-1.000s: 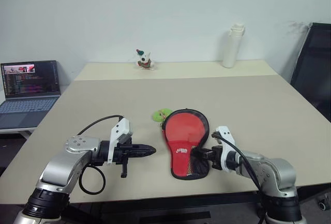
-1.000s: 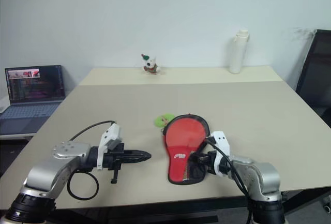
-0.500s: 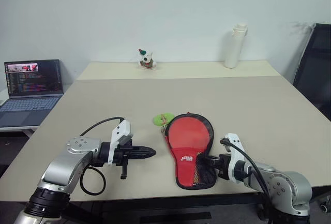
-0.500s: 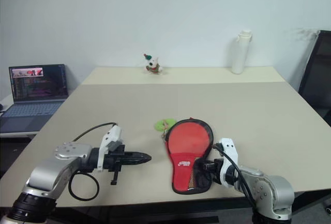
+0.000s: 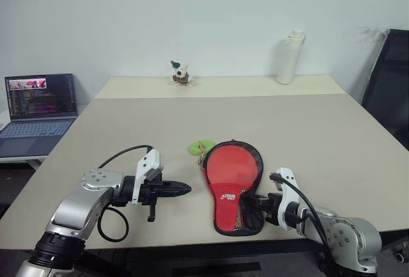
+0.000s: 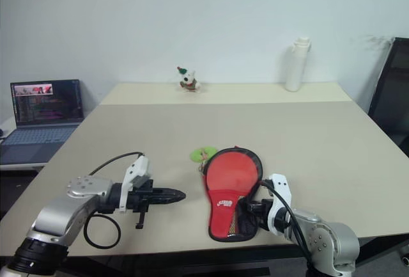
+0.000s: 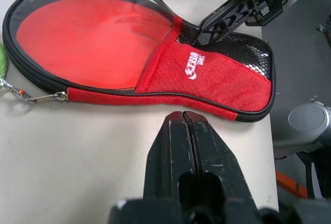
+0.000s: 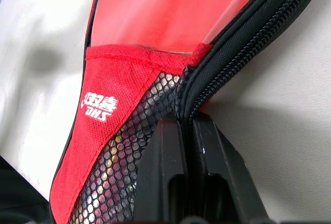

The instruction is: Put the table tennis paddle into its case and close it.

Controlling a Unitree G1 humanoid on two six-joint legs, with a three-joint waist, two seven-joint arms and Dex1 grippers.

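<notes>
The case (image 5: pixel 229 195) lies flat on the table, red side up with a white logo and a black mesh pocket. Its zip is closed around the round end. The table tennis paddle (image 5: pixel 233 165) sits inside, its red face showing (image 7: pixel 88 43). A green charm (image 5: pixel 200 146) lies at the case's far left edge. My right gripper (image 5: pixel 246 201) is at the narrow end's right edge, its fingers (image 8: pixel 164 146) closed on the black zip edge of the case (image 8: pixel 217 63). My left gripper (image 5: pixel 185 188) is shut and empty, left of the case, pointing at it.
An open laptop (image 5: pixel 38 107) sits on a side surface at the far left. A white bottle (image 5: pixel 287 57) and a small toy figure (image 5: pixel 179 73) stand at the table's far edge. A black chair (image 5: pixel 386 85) is at the right.
The camera has shifted the whole picture. My right gripper has rolled slightly at the case's zip edge. The left gripper has stayed where it was.
</notes>
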